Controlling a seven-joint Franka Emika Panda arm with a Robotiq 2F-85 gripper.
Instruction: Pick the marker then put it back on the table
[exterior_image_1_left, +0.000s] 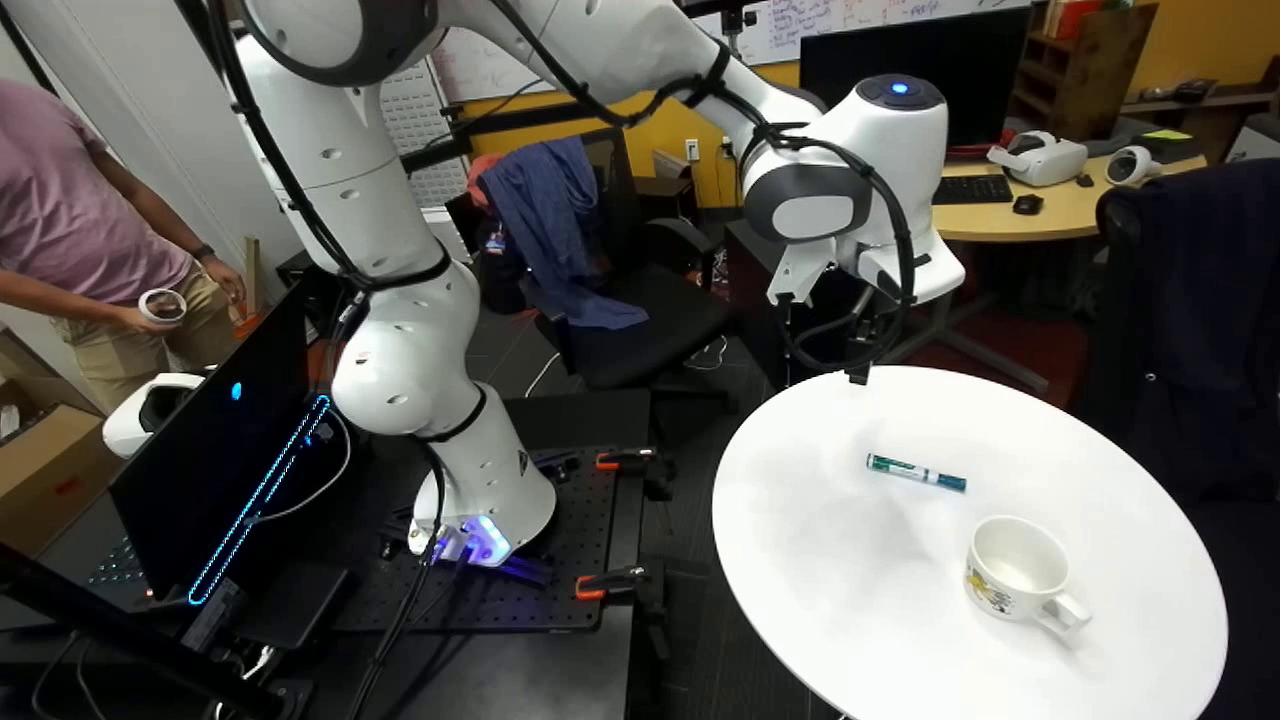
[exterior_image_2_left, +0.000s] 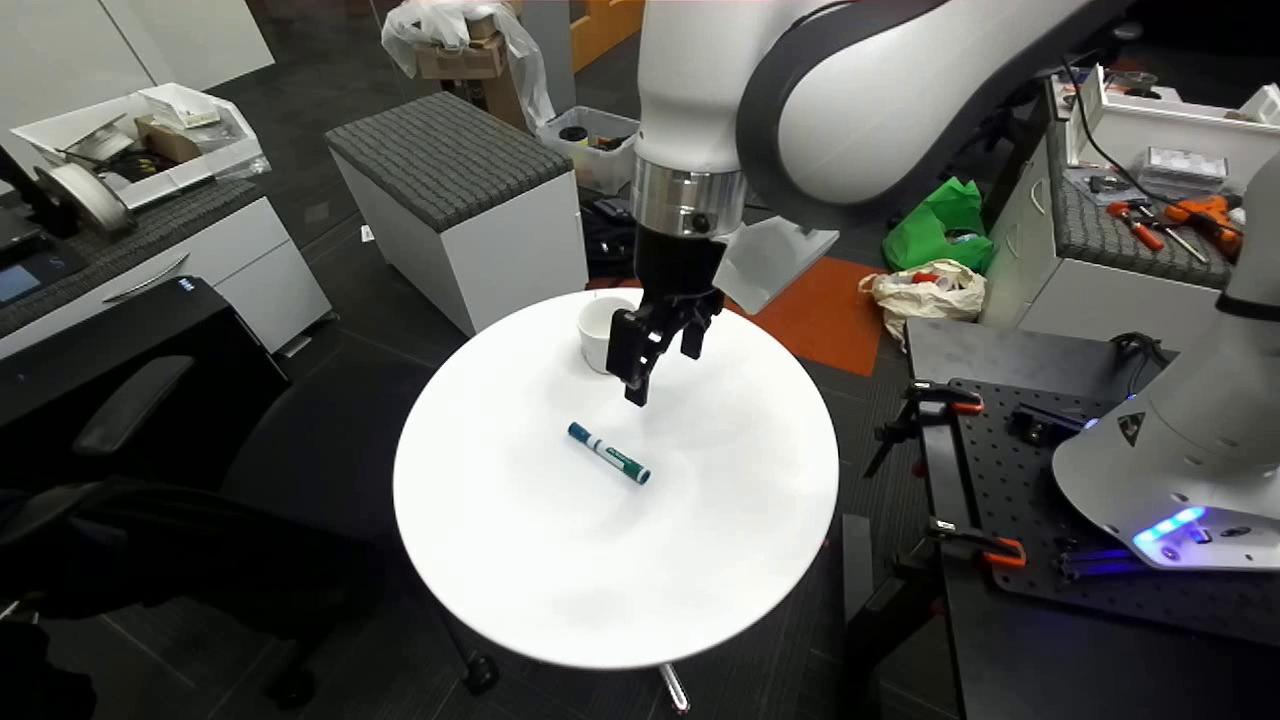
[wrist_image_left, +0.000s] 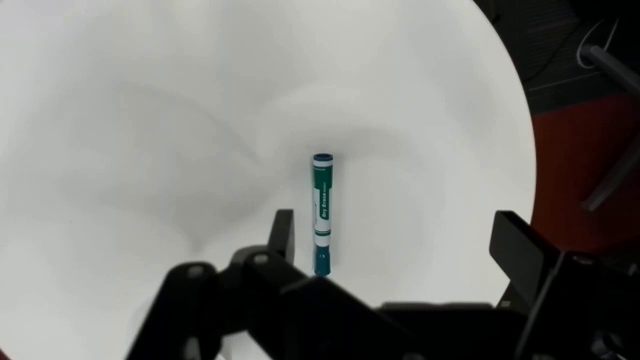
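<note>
Green marker (wrist_image_left: 323, 210) lies below and apart from the spread fingers (wrist_image_left: 522, 252).

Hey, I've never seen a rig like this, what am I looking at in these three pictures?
The big white jointed machine is a robot arm, ending in a black gripper that works like a two-fingered hand. Two pictures are taken from outside the robot, looking at the scene from different places. The close one is taken from the arm's wrist, looking down past the gripper. On the round white table a green-and-white marker lies on its side and a white mug stands upright. The gripper is open and holds nothing.
</note>
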